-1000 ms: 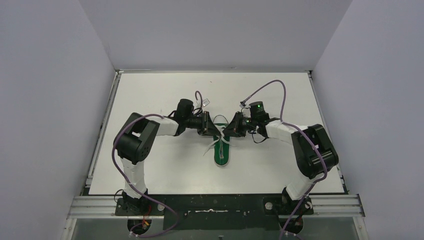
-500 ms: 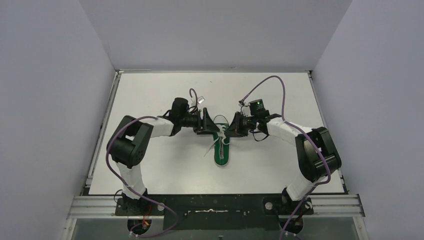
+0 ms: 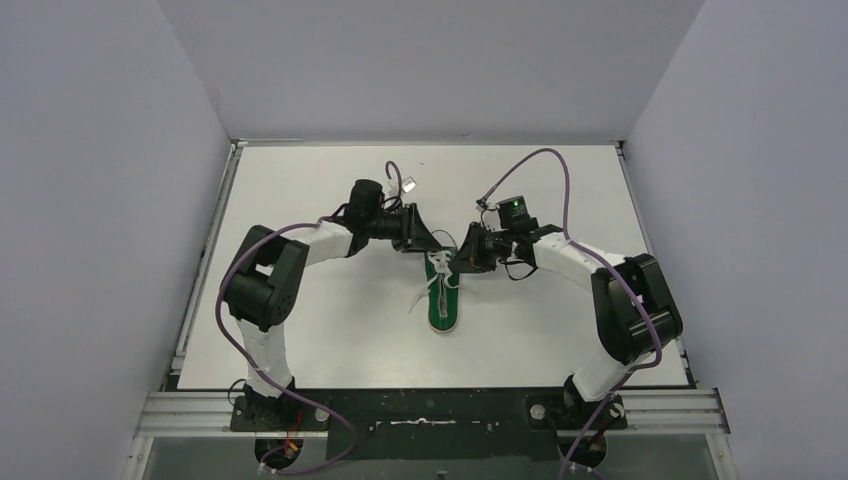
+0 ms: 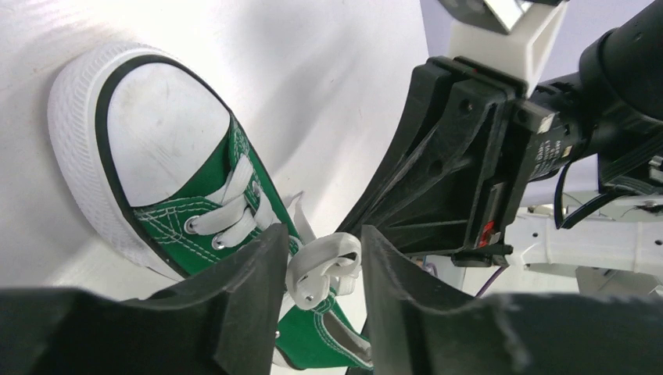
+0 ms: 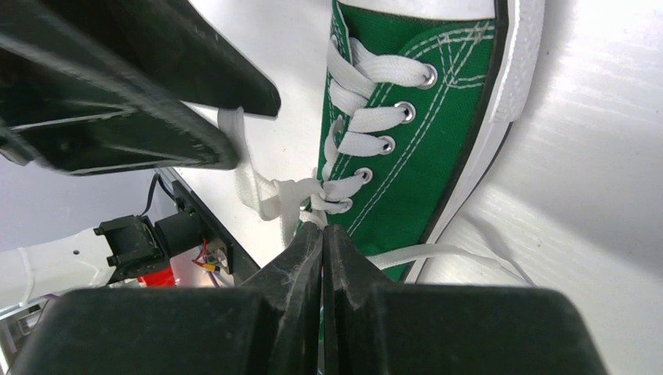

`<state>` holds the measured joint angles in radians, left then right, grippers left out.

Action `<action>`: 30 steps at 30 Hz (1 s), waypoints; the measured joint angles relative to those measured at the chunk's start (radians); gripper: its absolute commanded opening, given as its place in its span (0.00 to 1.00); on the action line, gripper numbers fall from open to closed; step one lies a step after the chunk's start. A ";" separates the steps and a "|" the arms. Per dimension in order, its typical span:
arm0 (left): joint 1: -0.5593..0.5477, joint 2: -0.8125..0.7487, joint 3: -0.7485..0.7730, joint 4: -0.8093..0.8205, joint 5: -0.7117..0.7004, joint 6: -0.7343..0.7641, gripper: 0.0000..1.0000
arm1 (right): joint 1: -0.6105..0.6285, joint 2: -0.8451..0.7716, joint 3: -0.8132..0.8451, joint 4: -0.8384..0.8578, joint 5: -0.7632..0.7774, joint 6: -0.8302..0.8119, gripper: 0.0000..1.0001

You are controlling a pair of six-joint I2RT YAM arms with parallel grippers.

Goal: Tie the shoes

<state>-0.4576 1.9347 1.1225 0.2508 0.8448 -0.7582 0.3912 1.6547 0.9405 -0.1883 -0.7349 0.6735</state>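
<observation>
Above the table (image 3: pixel 300 330), the overhead camera shows the shoe (image 3: pixel 443 300) lying near the middle, heel toward the arms and toe under the two grippers. Over the last second the left gripper (image 3: pixel 428 242) has lifted and shifted slightly toward the far side. The right gripper (image 3: pixel 459 264) has barely shifted from its place at the shoe's right edge. I judge this to be a reach by the left gripper to take hold of a lace. No bow has formed yet, and one loose end trails off to the shoe's left. From the left wrist, the white toe cap (image 4: pixel 156 133) sits at the upper left. This gripper's fingers (image 4: pixel 250 305) are closing around a folded bit of lace that sits in the narrow gap between them, not yet held. The black body of the other gripper stands just behind. From the right wrist, the fingers (image 5: pixel 344 312) are pressed fully together, pinching a strand right where the laces bunch below the lowest eyelets (image 5: pixel 363 176). A second strand runs slack along the sole on the table. The table is smooth, white and slightly glossy, with soft reflections beside the sole. Plain pale walls (image 3: pixel 430 60) close it in on three sides, a metal rail (image 3: pixel 430 410) carries the arm bases at the near edge, and purple cables (image 3: pixel 545 165) loop over both arms.
</observation>
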 measured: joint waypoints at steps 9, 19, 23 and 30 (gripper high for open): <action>0.000 -0.005 -0.029 -0.084 0.000 0.056 0.00 | 0.009 0.000 0.087 -0.071 0.040 -0.040 0.00; 0.000 -0.124 -0.159 -0.113 -0.057 0.057 0.00 | 0.064 0.000 0.195 -0.246 0.284 -0.075 0.00; 0.000 -0.180 -0.219 -0.140 -0.105 0.056 0.00 | 0.095 0.000 0.188 -0.257 0.401 -0.099 0.00; 0.000 -0.186 -0.240 -0.204 -0.156 0.056 0.00 | 0.086 0.000 0.153 -0.258 0.515 -0.105 0.00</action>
<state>-0.4572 1.7489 0.8825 0.0467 0.6888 -0.7025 0.4774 1.6547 1.0931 -0.4461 -0.2195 0.5690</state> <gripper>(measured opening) 0.007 0.021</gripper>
